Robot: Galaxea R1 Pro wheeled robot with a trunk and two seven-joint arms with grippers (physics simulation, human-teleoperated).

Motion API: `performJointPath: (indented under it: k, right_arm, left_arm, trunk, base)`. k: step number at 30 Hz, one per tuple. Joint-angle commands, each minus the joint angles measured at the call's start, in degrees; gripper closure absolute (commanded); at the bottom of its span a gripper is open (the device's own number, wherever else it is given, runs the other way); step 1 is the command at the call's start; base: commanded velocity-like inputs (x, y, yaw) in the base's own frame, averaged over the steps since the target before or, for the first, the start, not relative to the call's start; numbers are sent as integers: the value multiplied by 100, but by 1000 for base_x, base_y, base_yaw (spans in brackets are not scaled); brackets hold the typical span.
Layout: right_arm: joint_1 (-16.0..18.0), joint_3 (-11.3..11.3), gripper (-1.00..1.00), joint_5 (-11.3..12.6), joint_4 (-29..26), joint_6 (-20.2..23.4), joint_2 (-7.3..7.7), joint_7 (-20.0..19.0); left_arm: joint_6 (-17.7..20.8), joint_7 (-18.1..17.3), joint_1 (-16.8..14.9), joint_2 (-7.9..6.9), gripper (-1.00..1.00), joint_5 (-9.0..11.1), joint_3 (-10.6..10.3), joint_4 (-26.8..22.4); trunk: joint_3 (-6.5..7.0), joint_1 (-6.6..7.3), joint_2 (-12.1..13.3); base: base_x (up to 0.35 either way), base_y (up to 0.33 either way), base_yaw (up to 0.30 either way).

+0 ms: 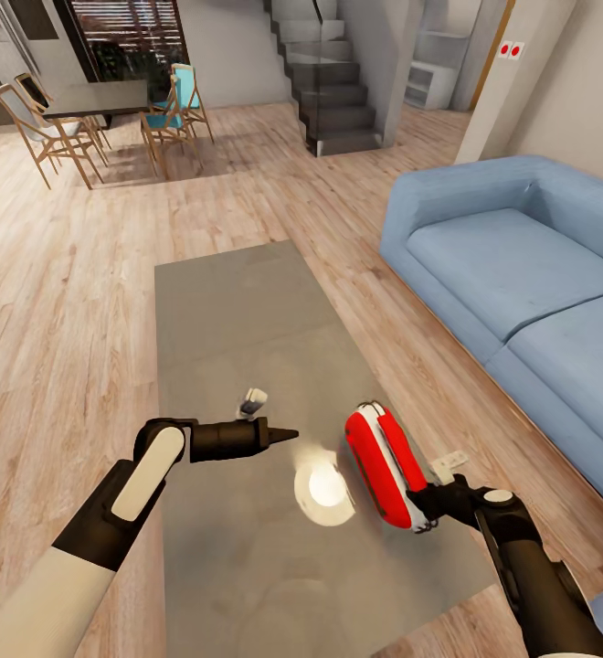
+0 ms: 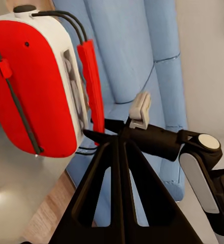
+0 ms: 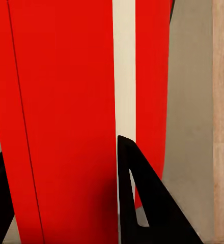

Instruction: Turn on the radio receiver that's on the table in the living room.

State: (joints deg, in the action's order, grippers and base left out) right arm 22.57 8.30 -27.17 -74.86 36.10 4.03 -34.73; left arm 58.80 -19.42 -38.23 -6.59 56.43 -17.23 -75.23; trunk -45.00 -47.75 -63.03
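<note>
The red radio receiver (image 1: pixel 384 466) with white trim is held on edge over the near right part of the long grey table (image 1: pixel 238 311). My right gripper (image 1: pixel 427 512) is shut on its near end. Up close, the red body (image 3: pixel 66 101) sits between the black fingers (image 3: pixel 140 203). My left gripper (image 1: pixel 285 434) is shut and empty, its tip pointing at the radio from the left, a short gap away. From that wrist, the radio's red face (image 2: pixel 35 86) and thin handle (image 2: pixel 74 20) show just beyond the closed fingertips (image 2: pixel 119 145).
A small white part is mounted on my left gripper, another (image 1: pixel 449 461) on my right. A blue sofa (image 1: pixel 521 265) runs along the right. A dining table with chairs (image 1: pixel 96 96) and stairs (image 1: pixel 333 91) stand far back.
</note>
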Motion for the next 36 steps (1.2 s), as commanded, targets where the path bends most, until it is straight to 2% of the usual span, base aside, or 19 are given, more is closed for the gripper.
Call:
performJointPath:
  k: [1,3,7,22,28,31,36]
  right_arm:
    - [2,-2,100,38,1,37,0,1]
    - [2,-3,100,37,12,281,1,2]
    - [2,-8,100,37,15,397,1,2]
    - [2,-16,100,23,21,424,2,5]
    - [2,-13,100,-85,39,414,1,36]
    - [2,-8,100,-125,52,355,1,58]
    - [2,-4,100,-149,362,-183,-5,78]
  left_arm:
    - [0,0,0,0,100,0,0,0]
    - [0,0,0,0,100,0,0,3]
    - [0,0,0,0,100,0,0,3]
    - [0,0,0,0,100,0,-2,6]
    - [0,0,-1,0,100,0,-3,5]
    - [0,3,0,0,100,0,-4,5]
    - [-2,0,0,0,100,0,-1,4]
  trunk:
    - [0,0,0]
    - [0,0,0]
    - [0,0,0]
    - [0,0,0]
    - [0,0,0]
    - [0,0,0]
    - [0,0,0]
  base:
    - [0,0,0]
    - [0,0,0]
    - [0,0,0]
    - [0,0,0]
    - [0,0,0]
    - [0,0,0]
    - [0,0,0]
